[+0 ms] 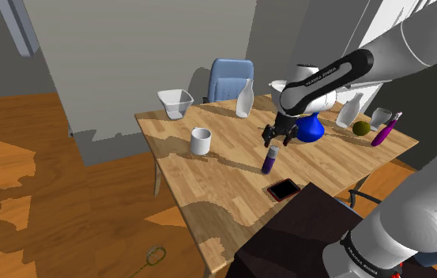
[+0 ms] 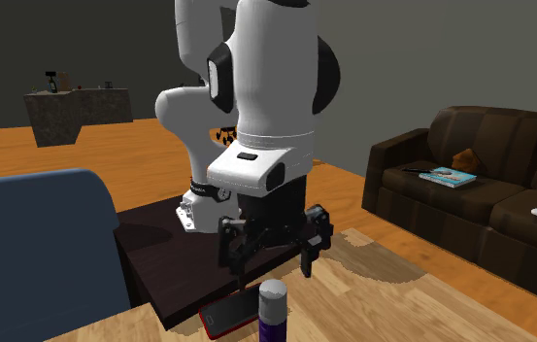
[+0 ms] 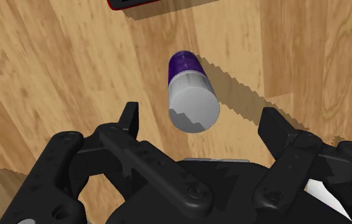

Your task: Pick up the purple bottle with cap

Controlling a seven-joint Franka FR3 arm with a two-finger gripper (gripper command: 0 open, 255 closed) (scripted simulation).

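Observation:
A small purple bottle with a grey cap stands upright on the wooden table, close to its near edge. My black gripper hangs just above it, open, fingers pointing down. From the second exterior view the bottle's grey cap sits below the gripper, with a gap between them. Seen from the wrist, the bottle lies between and beyond the two spread fingertips, and neither touches it.
A red-edged phone lies beside the bottle by the table edge. A white mug, a clear cup, a white bottle, a blue vase, an olive ball and a purple spray bottle stand farther off. A blue chair is behind.

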